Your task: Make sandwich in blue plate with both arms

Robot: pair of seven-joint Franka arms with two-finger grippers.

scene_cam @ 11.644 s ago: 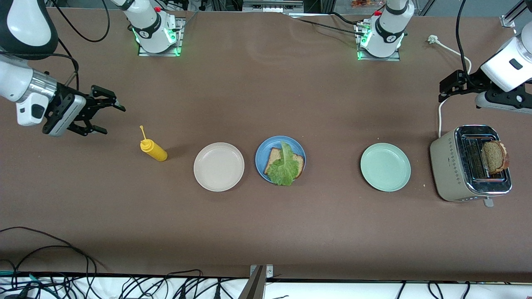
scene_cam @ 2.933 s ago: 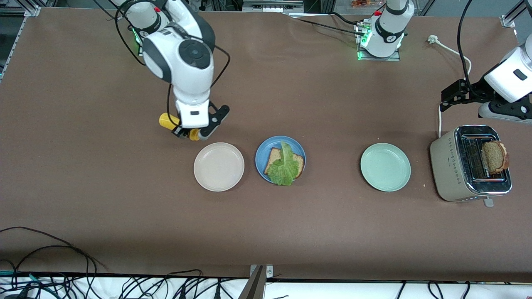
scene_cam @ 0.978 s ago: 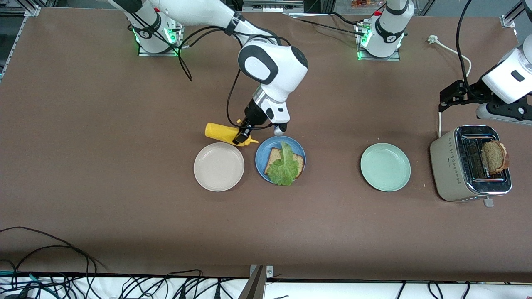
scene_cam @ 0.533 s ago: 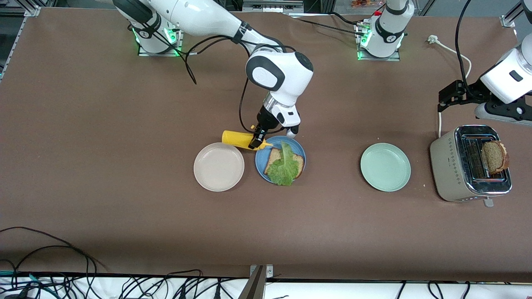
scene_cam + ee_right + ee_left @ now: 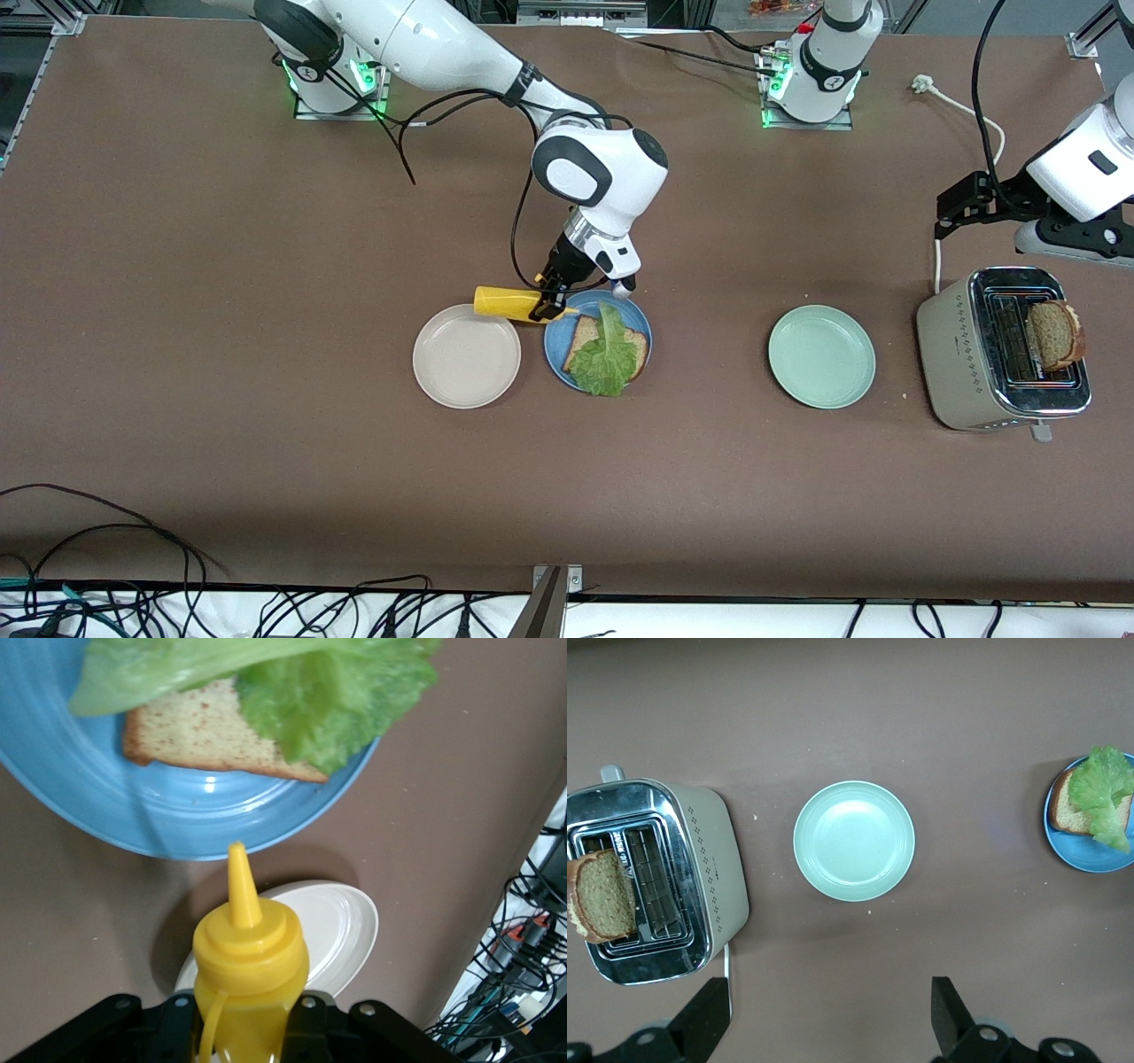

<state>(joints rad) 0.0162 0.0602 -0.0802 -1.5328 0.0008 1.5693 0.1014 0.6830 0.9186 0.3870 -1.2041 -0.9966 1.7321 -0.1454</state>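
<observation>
- Right gripper (image 5: 542,306) pinches the yellow mustard bottle (image 5: 505,302), its nozzle over the blue plate (image 5: 558,354) rim at ten o'clock.
- Bread slice (image 5: 588,338) and lettuce (image 5: 607,354) lie on that plate.
- Left gripper (image 5: 828,1028), fingers spread, hangs over bare table near the toaster (image 5: 1001,350).

Glossy yellow plastic on the squeeze bottle (image 5: 250,974); smooth, faintly shiny blue plate (image 5: 106,806). Porous, crumbly bread slice (image 5: 208,731) under ruffled, waxy lettuce (image 5: 337,700). Polished chrome top on the matt beige toaster (image 5: 992,354), over a matt brown table (image 5: 266,461).
</observation>
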